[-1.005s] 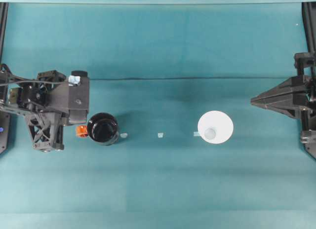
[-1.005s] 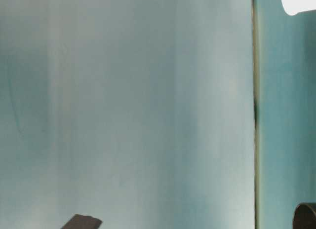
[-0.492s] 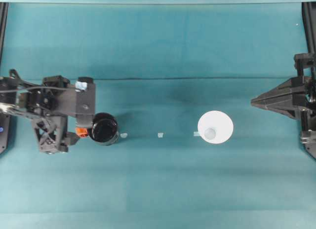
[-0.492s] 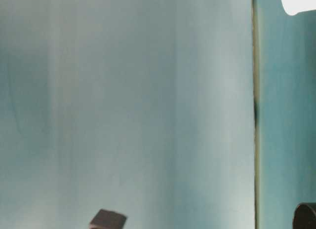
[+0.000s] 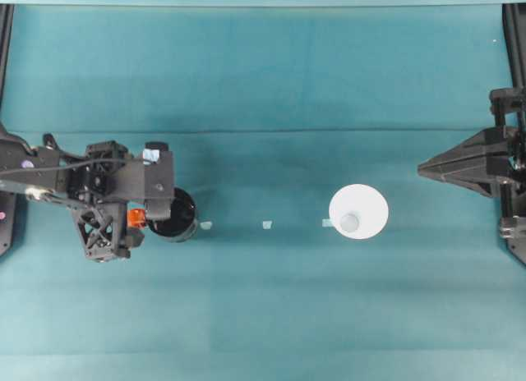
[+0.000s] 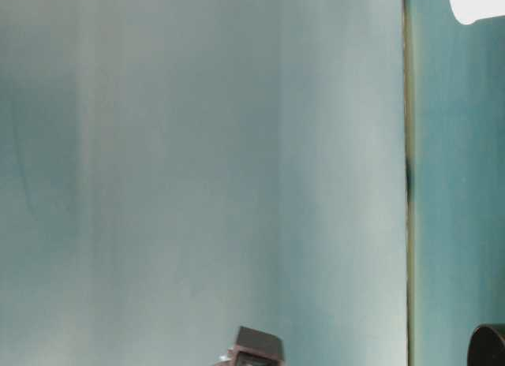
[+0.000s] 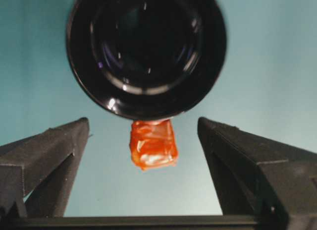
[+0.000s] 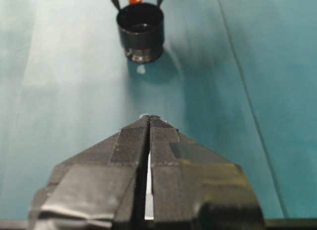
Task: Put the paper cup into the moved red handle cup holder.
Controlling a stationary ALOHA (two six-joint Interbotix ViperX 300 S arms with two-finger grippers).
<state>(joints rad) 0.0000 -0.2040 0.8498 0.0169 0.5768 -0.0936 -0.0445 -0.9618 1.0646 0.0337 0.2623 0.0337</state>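
Observation:
The red handle cup holder (image 5: 174,216) is a glossy black cup standing left of centre, its red-orange handle (image 5: 135,218) pointing left. My left gripper (image 5: 141,218) hovers over that handle. In the left wrist view the holder (image 7: 147,46) is ahead, and the handle (image 7: 152,143) lies in the gap of the open left gripper (image 7: 143,126), touching neither finger. The paper cup (image 5: 359,212) stands mouth up right of centre, its white edge also in the table-level view (image 6: 473,1). My right gripper (image 5: 424,168) rests shut to the cup's right, its tips (image 8: 149,119) pointing toward the holder (image 8: 140,31).
Small pale tape marks (image 5: 267,225) lie in a row on the teal cloth between holder and cup. A crease in the cloth (image 5: 312,131) runs across the table behind them. Part of the left arm (image 6: 256,350) and the holder's dark rim (image 6: 489,346) show at table level.
My left arm has moved right and lower, bringing its open fingers to either side of the red handle. The holder, the paper cup and the right arm have stayed put.

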